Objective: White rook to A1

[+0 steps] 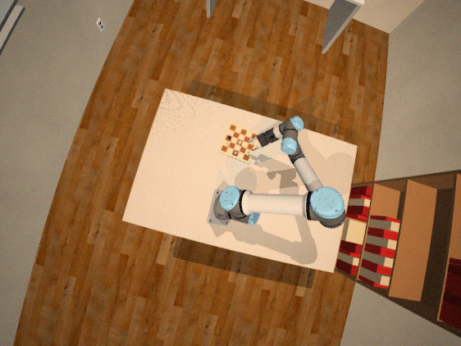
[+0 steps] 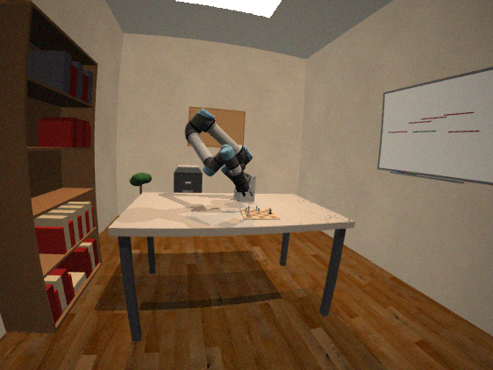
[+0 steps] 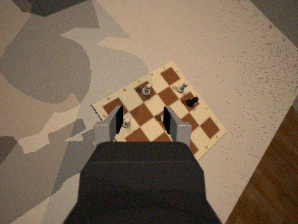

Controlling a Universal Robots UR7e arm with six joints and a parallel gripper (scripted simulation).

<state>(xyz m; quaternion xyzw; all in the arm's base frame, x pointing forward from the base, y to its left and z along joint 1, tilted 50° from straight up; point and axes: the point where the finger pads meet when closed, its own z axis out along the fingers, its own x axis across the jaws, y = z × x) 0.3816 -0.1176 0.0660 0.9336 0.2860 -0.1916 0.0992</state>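
Top view: I see the arm folded over the worktop (image 1: pixel 172 197), with the gripper (image 1: pixel 253 144) at the board's (image 1: pixel 239 143) right-hand edge. Pieces read only as specks here, so I cannot pick out the white rook. The board lies close to the worktop's upper edge, with bare worktop on its left and lower sides.

Exterior view: the gripper (image 2: pixel 248 191) hangs tilted above the board's (image 2: pixel 260 214) back left part, apart from the pieces below it. A dark piece (image 2: pixel 270 211) stands at the board's right end, pale ones to its left (too small to name). A bookshelf (image 2: pixel 17 184) stands well off to the left.

Wrist view: my fingers are spread wide with nothing between them. A pale piece (image 3: pixel 127 121) stands just inside the left finger, on the board's (image 3: pixel 210 131) near rows. Two more pale pieces (image 3: pixel 146 90) (image 3: pixel 181 89) stand farther off, one beside the black piece (image 3: pixel 191 102). Which pale one is the rook I cannot tell. Past the board's far side the worktop (image 3: pixel 220 45) runs on to its speckled edge, with floor (image 3: pixel 270 185) beyond.
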